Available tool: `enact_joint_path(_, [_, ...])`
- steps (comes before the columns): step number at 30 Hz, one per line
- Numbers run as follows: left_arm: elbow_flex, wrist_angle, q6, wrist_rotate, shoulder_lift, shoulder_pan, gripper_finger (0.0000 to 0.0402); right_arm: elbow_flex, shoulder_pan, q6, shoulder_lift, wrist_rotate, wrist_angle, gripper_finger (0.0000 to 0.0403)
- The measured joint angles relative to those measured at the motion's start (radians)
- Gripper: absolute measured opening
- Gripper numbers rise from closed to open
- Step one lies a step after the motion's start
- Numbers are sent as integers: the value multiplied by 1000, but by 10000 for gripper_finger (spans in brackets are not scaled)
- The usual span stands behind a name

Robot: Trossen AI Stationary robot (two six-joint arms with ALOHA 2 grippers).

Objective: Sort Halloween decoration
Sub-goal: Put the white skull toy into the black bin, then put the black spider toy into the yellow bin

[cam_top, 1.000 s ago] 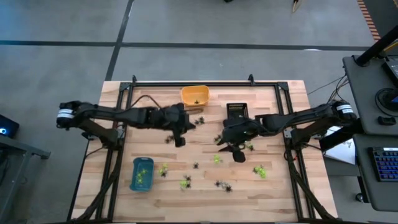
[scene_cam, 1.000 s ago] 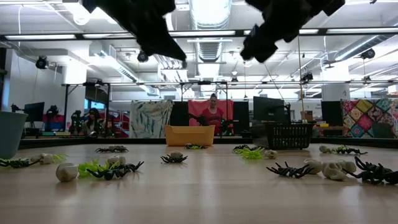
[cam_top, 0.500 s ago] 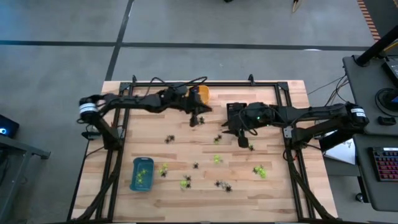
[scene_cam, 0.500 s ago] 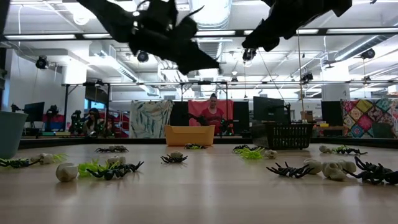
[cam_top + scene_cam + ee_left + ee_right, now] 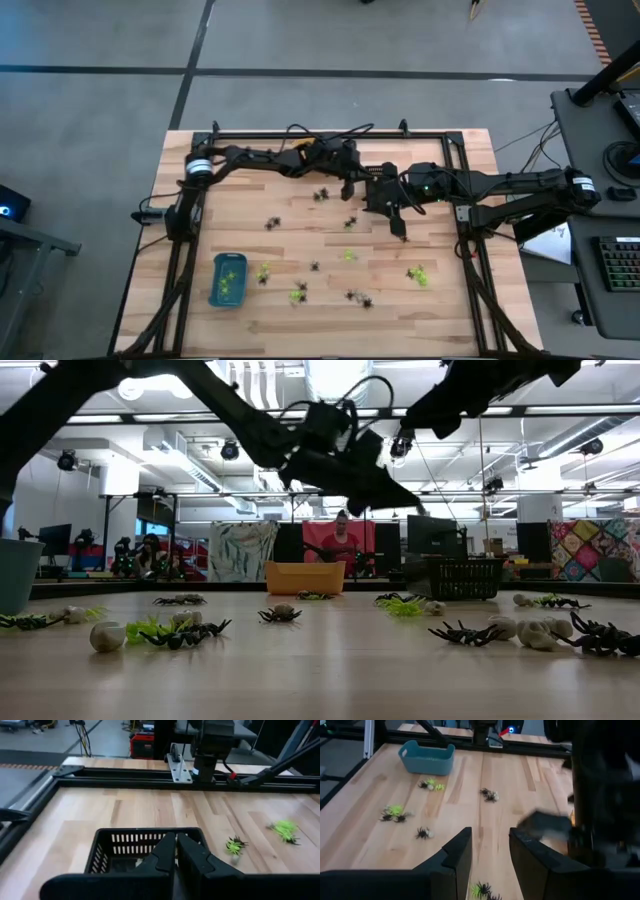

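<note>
Black basket (image 5: 125,840) now beneath left gripper (image 5: 175,837), swung over from mid-tabletop, fingers clenched, load not discernible. Right gripper (image 5: 490,837) close by, fingers parted, empty. Suggests a drop-off; trinkets (image 5: 300,292) scattered nearer.

Both arms stretched toward table's far middle, left hand (image 5: 175,851) fingers pressed together, right hand (image 5: 490,850) fingers parted.

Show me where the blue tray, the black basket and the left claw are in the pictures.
blue tray (image 5: 228,279), high view, on its rim.
black basket (image 5: 107,852), left wrist view, on its slotted wall.
left claw (image 5: 176,840), left wrist view, between its shut fingertips.
</note>
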Motion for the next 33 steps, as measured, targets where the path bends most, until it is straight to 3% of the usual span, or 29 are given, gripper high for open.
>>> enact_joint_path(10, [134,-98,-52,-4,127,1,11,0,4,111,2,-9,1,123])
enact_joint_path(18, [136,-178,-60,-4,106,1,55,0,38,143,2,-9,9,123])
enact_joint_path(27, [118,-382,-35,25,-61,-13,57,0,99,220,2,-9,12,123])
enact_joint_path(33, [-14,-377,-16,-29,-254,-68,49,0,151,324,3,-6,-14,123])
